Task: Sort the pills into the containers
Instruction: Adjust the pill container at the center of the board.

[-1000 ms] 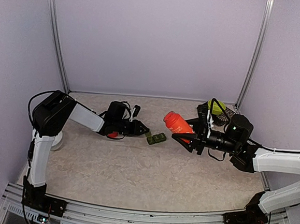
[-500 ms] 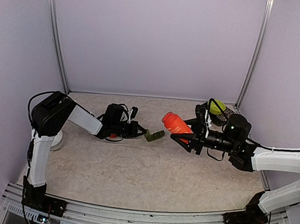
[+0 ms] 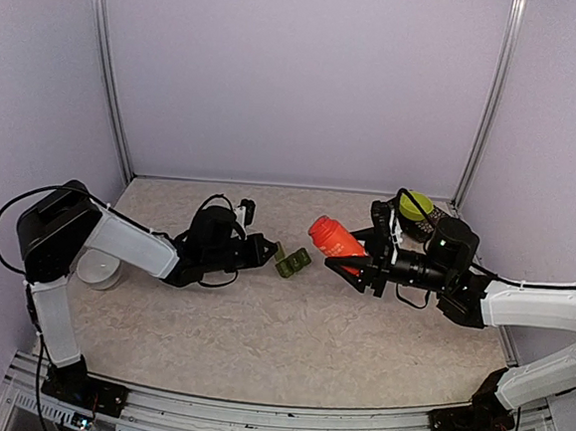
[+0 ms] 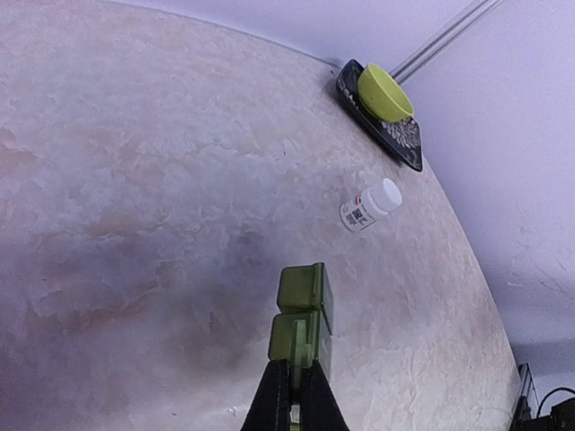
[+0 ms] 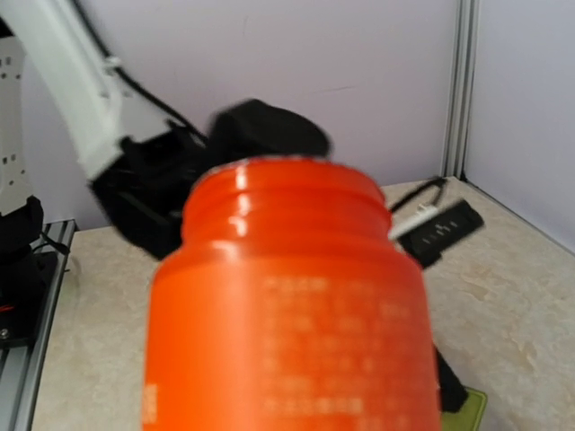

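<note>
The dark green strip of containers (image 3: 292,263) is near the table's middle. My left gripper (image 3: 269,254) is shut on its near end. In the left wrist view the strip (image 4: 302,305) sticks out past my closed fingertips (image 4: 280,395), edge-on, with a shadow on the table to its left. My right gripper (image 3: 352,265) is shut on an orange pill bottle (image 3: 332,237), held tilted above the table to the strip's right. In the right wrist view the bottle (image 5: 287,314) fills the frame, its threaded mouth uncapped, and hides my fingers. No loose pills show.
A white pill bottle (image 4: 370,205) stands on the table beyond the strip. A yellow-green bowl (image 4: 384,92) sits on a dark tray (image 4: 406,144) in the far right corner (image 3: 416,205). A white round object (image 3: 99,269) stands by the left arm's base.
My left gripper has closed on the green strip's end and drawn it slightly left; the left arm's elbow has swung left and down. My right gripper has shifted the orange bottle slightly left.
</note>
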Available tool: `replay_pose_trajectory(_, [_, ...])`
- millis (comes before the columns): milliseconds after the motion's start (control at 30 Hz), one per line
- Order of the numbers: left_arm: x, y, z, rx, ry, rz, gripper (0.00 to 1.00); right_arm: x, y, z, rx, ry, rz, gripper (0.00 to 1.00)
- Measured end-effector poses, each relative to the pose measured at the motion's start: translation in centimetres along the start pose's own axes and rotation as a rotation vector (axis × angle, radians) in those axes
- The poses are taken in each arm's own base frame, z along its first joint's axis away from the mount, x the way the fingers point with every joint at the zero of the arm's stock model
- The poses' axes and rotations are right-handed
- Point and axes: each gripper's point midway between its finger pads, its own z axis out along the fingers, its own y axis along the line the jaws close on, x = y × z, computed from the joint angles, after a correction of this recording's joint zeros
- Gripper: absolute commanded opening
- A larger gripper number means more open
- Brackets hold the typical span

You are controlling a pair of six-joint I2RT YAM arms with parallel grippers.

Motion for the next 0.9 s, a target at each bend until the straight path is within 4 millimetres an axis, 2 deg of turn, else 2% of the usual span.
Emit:
replay_pose_trajectory(100, [0.5, -1.7, -1.1, -0.039, -0.056, 0.021, 0.03, 0.0, 0.1, 0.0, -0.002, 0.003, 0.002, 0.00])
replay_pose_trajectory(200, [2.1, -2.4, -2.1, -0.088, -0.084, 0.022, 0.04, 0.1, 0.1, 0.1, -0.004, 0.004, 0.003, 0.00])
replay_pose_trajectory(300, [3.9, -1.7, -3.2, -0.149, -0.101, -0.008, 0.05, 0.1, 0.2, 0.1, -0.008, 0.007, 0.005, 0.00])
replay_pose_trajectory(433, [5.1, 0.1, -4.6, -0.241, -0.143, -0.061, 0.06, 0.1, 0.3, 0.1, -0.012, 0.008, 0.006, 0.00])
replay_pose_trajectory(633, [5.6, 0.1, -6.5, -0.303, -0.252, -0.126, 0.13, 0.6, 0.6, 0.3, -0.027, 0.018, 0.019, 0.00])
replay_pose_trajectory(900, [5.0, 0.6, -6.9, -0.295, -0.331, -0.231, 0.14, 0.9, 1.0, 0.5, -0.043, 0.025, 0.026, 0.00])
